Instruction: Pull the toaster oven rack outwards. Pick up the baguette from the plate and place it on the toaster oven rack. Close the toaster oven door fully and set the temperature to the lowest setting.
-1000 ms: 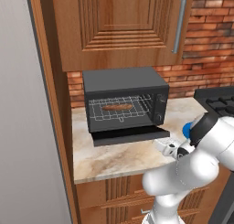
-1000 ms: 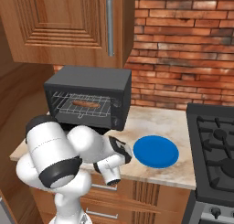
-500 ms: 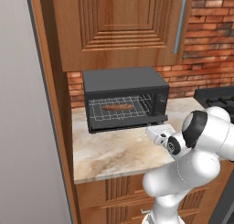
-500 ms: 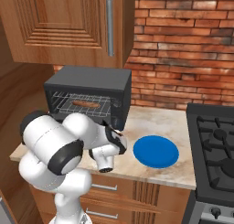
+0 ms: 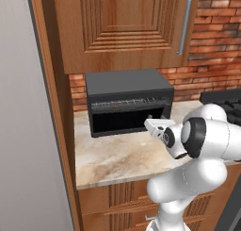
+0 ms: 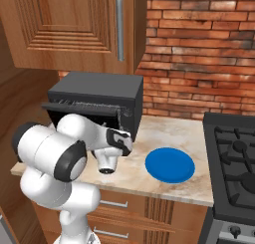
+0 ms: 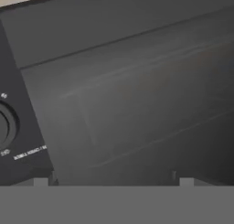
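Note:
The dark grey toaster oven (image 5: 127,86) stands at the back of the counter. Its door (image 5: 123,120) is tilted up, almost shut, with a narrow gap at the top. In that gap shows a strip of the silver rack (image 5: 126,103). The baguette is hidden inside. My gripper (image 5: 149,123) is right at the door's right side. In the hand view the door (image 7: 137,104) is very close, and my gripper (image 7: 113,182) stands open with nothing between its fingers. A control knob (image 7: 3,127) sits at the left. The blue plate (image 6: 169,165) lies empty on the counter.
A wooden wall cabinet (image 5: 127,27) with a metal handle (image 5: 184,25) hangs over the oven. A black gas stove (image 6: 234,153) adjoins the counter (image 5: 113,154) on the right. A tall grey panel (image 5: 28,131) closes off the left side. The brick wall (image 6: 199,54) runs behind.
The oven door has swung up from lying flat open to nearly shut, hiding the rack and baguette. My arm has moved up and left to the oven's front.

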Available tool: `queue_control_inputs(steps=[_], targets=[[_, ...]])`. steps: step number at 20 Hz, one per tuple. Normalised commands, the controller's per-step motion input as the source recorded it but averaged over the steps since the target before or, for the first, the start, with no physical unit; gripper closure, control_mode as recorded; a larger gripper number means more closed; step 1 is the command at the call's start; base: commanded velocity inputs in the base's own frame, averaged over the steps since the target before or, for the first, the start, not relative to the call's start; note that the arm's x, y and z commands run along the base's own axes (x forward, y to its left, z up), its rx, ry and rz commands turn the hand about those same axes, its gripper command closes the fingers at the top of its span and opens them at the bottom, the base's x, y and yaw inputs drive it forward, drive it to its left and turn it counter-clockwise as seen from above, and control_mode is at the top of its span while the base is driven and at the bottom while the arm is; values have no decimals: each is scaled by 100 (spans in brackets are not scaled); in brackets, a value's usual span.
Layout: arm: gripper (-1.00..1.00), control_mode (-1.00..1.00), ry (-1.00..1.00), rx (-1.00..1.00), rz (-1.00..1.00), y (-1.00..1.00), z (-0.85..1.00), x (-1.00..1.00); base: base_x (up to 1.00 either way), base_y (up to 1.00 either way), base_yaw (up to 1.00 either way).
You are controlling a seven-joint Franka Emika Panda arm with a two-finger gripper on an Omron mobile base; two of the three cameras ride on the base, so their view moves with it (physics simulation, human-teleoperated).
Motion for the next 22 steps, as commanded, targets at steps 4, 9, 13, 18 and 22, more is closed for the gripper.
queue_control_inputs(steps=[4,9,13,18,22], targets=[[-100,-100,4,0,-17,0,48,40,0,0,0],[-100,-100,6,0,-17,0,50,45,0,0,0],[-100,-100,7,0,-18,0,52,46,0,0,0],[-100,-100,7,0,-18,0,55,39,0,0,0],[-100,-100,7,0,-17,0,56,26,0,0,0]])
